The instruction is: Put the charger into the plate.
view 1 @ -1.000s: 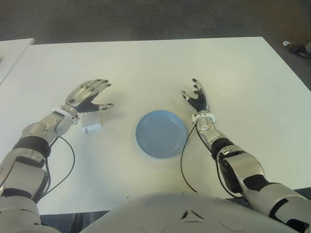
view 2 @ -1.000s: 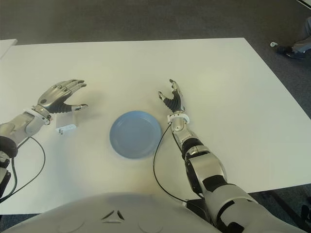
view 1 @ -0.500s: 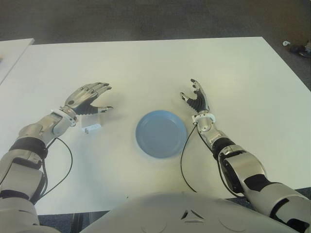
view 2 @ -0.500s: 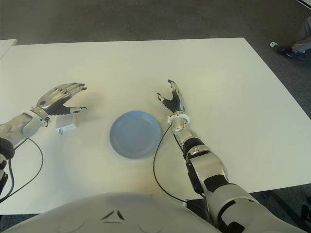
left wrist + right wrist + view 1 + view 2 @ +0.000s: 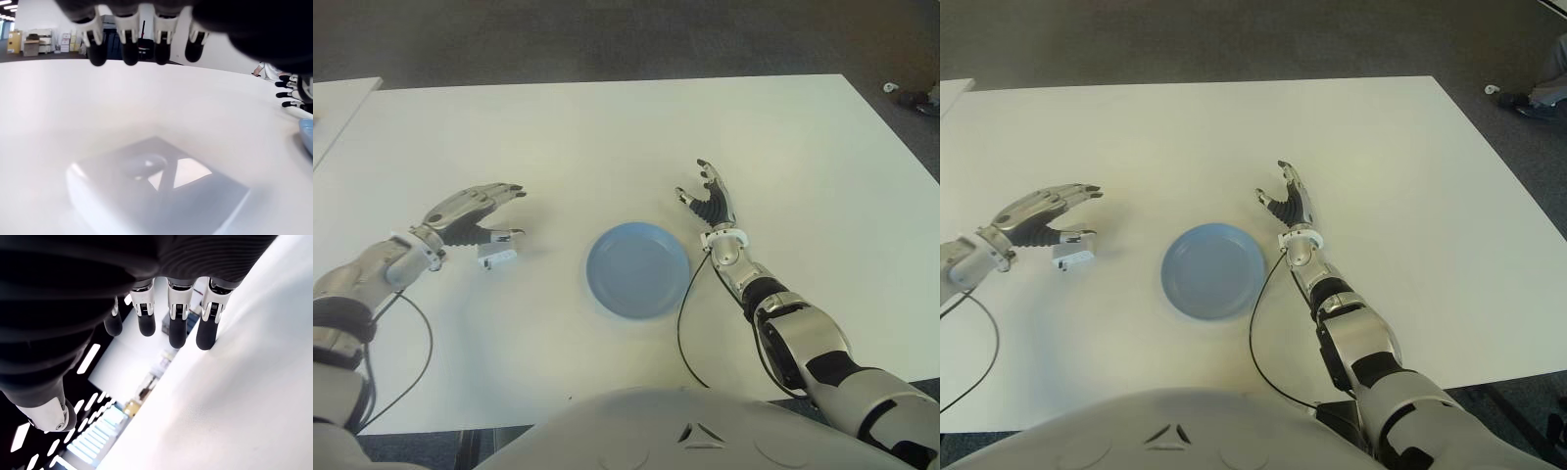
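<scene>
The white charger [image 5: 497,258] lies on the bench [image 5: 607,137] left of the blue plate [image 5: 637,269] — the left hand [image 5: 470,215] hovers spread over it, holding nothing; the right hand [image 5: 710,201] shows right of the plate, fingers loose

We see bare table [image 5: 607,137] between the charger [image 5: 497,258] and the plate [image 5: 637,269]. Only our right hand [image 5: 710,201] stands near the plate's far right rim.

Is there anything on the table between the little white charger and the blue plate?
No. In both eye views only bare white table lies between the charger and the plate. The open left hand hovers by the charger.
</scene>
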### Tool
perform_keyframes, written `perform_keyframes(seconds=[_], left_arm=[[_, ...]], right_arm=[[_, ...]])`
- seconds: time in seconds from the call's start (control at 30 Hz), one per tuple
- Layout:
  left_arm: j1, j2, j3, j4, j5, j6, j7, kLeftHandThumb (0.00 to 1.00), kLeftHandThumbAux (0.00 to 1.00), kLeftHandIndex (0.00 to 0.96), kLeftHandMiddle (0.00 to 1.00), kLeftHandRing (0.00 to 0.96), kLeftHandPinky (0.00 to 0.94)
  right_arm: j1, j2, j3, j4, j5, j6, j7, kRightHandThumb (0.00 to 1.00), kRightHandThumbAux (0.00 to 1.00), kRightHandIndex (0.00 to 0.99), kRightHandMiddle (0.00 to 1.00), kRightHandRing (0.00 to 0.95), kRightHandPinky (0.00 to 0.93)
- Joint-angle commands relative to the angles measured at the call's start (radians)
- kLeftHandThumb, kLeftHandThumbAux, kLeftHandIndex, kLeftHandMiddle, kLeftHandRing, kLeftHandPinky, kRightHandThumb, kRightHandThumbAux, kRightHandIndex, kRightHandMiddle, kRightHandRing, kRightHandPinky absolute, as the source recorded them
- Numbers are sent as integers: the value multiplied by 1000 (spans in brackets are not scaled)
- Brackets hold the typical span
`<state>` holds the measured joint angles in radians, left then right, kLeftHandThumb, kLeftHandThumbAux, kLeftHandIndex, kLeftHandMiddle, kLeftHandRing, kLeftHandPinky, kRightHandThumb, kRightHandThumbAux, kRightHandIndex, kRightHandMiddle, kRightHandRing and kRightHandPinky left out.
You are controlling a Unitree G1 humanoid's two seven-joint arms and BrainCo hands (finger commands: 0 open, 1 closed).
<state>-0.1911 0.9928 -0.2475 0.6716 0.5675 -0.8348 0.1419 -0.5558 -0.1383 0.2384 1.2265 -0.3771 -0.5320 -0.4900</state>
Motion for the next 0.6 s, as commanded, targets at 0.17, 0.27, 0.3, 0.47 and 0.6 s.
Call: perform_keyframes(seconds=[0.17,0.27,0.3,0.47,0.6], left_arm=[[138,24,93,-170,-81,76,-103,294,147,0,0,0,0],[181,27,123,-214,-93,88,-117,298,149,0,0,0,0],[194,29,132,-226,-98,87,-122,299,150,0,0,0,0],[257,40,182,-287,-114,88,-148,319,153,0,0,0,0],[318,49,235,-356,-110,98,-159,325,151,0,0,0,0]], right_arm=[[83,19,17,64,-18,69,36,95,593,0,37,121,223],[82,19,16,65,-17,70,37,99,592,0,37,116,217],[82,19,16,65,-17,69,38,100,592,0,37,116,216],[82,18,16,65,-17,66,38,103,585,0,36,111,212],[82,17,18,65,-17,65,36,102,582,0,36,111,213]])
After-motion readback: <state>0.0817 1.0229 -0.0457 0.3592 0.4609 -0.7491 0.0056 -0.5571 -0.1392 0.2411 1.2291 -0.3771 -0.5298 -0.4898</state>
